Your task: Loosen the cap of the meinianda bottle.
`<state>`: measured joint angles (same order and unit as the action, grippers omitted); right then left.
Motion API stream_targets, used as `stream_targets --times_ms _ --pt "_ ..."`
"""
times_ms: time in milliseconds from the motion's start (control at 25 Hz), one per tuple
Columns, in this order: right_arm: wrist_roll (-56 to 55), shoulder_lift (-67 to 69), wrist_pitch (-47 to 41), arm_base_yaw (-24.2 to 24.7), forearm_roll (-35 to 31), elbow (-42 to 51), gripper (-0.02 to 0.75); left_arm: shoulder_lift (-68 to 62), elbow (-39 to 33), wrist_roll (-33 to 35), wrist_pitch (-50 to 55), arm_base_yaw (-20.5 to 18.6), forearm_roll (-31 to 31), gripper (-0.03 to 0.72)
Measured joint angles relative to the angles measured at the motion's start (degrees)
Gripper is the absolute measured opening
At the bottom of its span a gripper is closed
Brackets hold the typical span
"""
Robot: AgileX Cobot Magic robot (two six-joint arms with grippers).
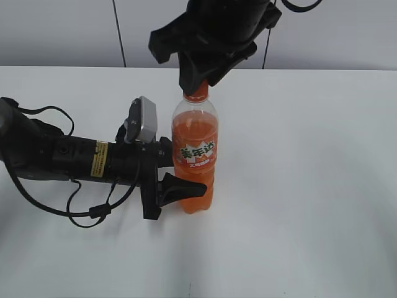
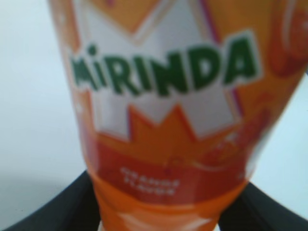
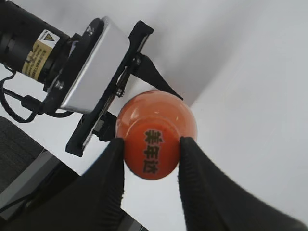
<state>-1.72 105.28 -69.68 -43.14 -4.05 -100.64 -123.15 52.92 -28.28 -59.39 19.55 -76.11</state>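
Nearest to us in the exterior view, the left gripper [image 1: 186, 177] reaches in sideways from the left and clamps the lower body of the meinianda bottle [image 1: 195, 158], one black finger [image 1: 180, 187] showing in front of the orange drink. The left wrist view confirms it: we see the bottle's label [image 2: 163, 91] filling the frame, with dark fingers pressed to either side at the bottom, so those jaws are closed on the bottle. The bottle stands upright on the white table [image 1: 298, 186], near its middle. Above, the right gripper [image 1: 197, 84] comes down over the neck, covering most of the cap [image 1: 196, 93]. In the right wrist view we see its two ribbed fingers [image 3: 108, 178] touching the cap [image 3: 153, 151] on both sides from above, so they are closed on it. Farthest back runs the pale wall [image 1: 347, 31].
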Motion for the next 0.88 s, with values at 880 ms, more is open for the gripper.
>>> stream_targets --times_ms 880 --pt "68.22 -0.05 0.05 -0.11 0.89 -0.31 0.209 0.00 0.05 -0.04 0.05 0.00 -0.45 0.412"
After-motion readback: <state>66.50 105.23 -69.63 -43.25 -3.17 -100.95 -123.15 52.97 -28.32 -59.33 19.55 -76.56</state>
